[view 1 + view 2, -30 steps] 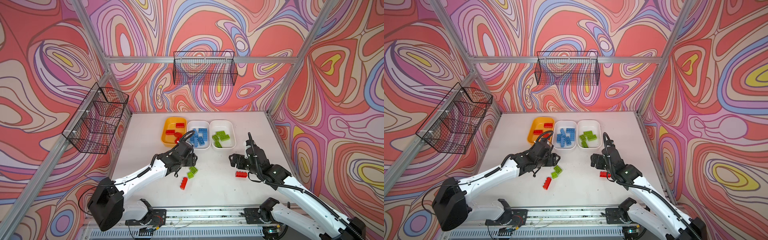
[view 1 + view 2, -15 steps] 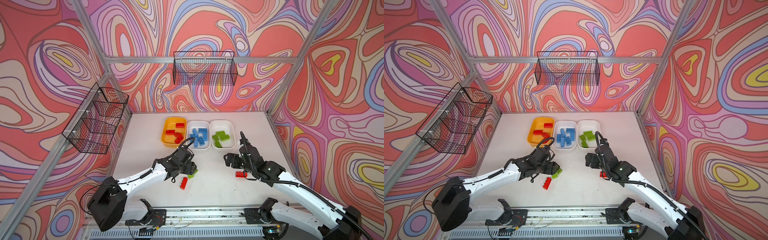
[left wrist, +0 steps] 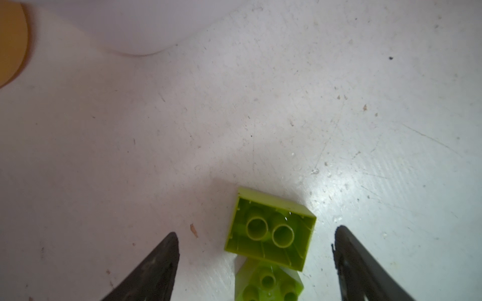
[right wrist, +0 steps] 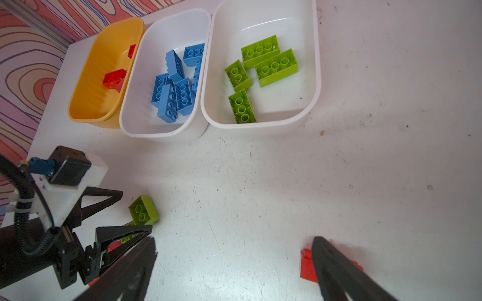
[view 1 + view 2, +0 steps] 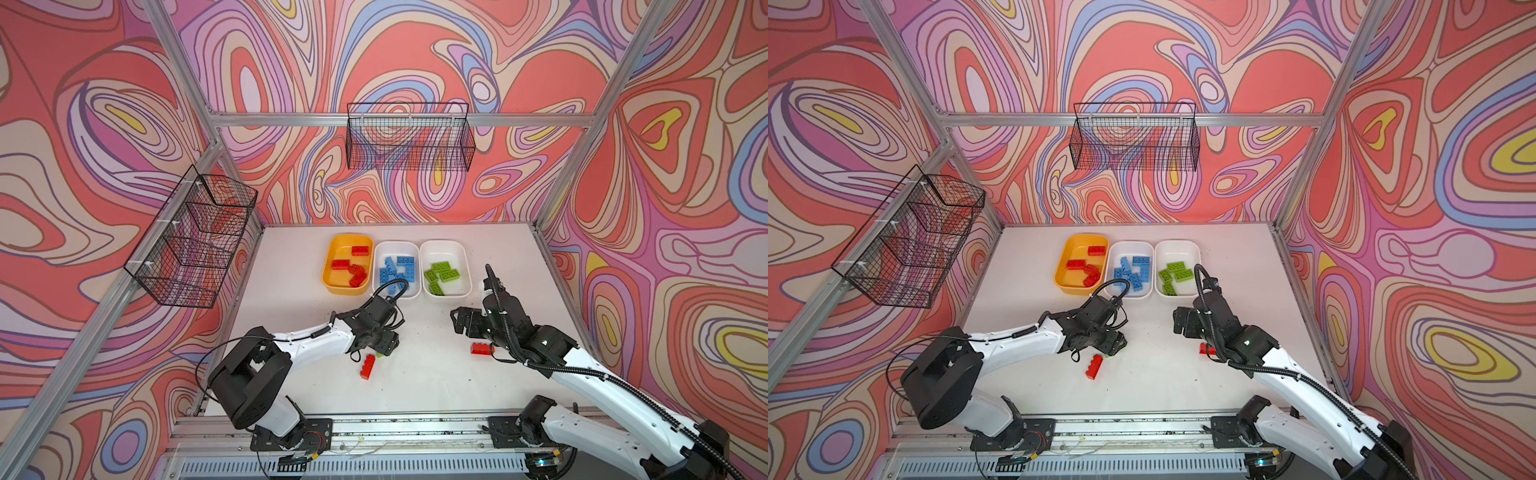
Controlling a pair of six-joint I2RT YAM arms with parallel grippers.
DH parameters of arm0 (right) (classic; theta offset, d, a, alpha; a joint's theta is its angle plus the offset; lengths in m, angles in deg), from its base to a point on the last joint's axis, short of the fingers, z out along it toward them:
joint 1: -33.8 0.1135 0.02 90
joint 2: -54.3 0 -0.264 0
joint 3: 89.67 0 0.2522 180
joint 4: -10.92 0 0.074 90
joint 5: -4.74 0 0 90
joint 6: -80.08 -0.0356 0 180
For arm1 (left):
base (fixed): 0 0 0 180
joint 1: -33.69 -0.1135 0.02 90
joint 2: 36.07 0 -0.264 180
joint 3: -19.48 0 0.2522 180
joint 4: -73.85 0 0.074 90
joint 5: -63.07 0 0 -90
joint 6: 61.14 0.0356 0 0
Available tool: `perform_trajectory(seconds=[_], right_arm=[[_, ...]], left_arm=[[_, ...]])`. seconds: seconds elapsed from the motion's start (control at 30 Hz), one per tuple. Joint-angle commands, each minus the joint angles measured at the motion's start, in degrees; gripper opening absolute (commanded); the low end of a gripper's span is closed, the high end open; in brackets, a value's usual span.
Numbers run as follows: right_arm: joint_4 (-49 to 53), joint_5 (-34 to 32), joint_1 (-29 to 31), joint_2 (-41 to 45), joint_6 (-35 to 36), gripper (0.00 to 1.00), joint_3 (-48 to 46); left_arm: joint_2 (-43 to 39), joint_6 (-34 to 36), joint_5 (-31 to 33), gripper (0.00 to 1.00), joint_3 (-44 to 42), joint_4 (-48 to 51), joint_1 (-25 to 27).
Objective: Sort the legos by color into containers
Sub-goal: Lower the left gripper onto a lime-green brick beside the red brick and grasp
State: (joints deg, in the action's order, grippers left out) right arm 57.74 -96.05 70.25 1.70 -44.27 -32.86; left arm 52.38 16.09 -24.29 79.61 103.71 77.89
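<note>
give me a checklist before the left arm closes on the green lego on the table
1. left gripper open: ok
2. green lego between the jaws, hollow side up: ok
3. It is free of neighbours: not ok, a second green lego lies against it
4. white tub holding the greens has room: ok
5. Jaws low enough to grip: cannot tell

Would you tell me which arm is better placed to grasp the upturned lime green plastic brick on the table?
Left, probably: the left gripper stands open astride the upturned lime green plastic brick, while the open right gripper hangs well away, beside a red plastic brick.
</note>
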Motion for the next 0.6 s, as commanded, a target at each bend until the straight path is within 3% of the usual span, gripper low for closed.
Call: perform_trajectory(seconds=[0.0,0.17,0.27,0.43,0.57], right_arm=[[0.53,-1.33,0.24,0.78,0.84,0.98,-0.94],[0.52,-1.76,0.24,2.1,1.3,0.98,-1.41],[1.16,-2.55,0.21,3.23,1.48,0.98,-1.65],[1.7,-3.27,0.28,4.07,1.65,0.98,-1.58],[1.98,-3.6,0.25,3.91,1.83,0.98,-0.99]], left_arm=[[2.24,3.43,-0.2,0.79,1.36,-3.24,0.09],[6.04,3.65,-0.35,0.74,3.49,-2.42,0.02],[7.08,3.56,-0.59,0.67,4.07,-1.97,0.09],[6.71,2.68,-0.25,0.47,3.67,-1.34,0.09],[6.55,1.97,-0.01,0.39,3.36,-1.39,0.09]])
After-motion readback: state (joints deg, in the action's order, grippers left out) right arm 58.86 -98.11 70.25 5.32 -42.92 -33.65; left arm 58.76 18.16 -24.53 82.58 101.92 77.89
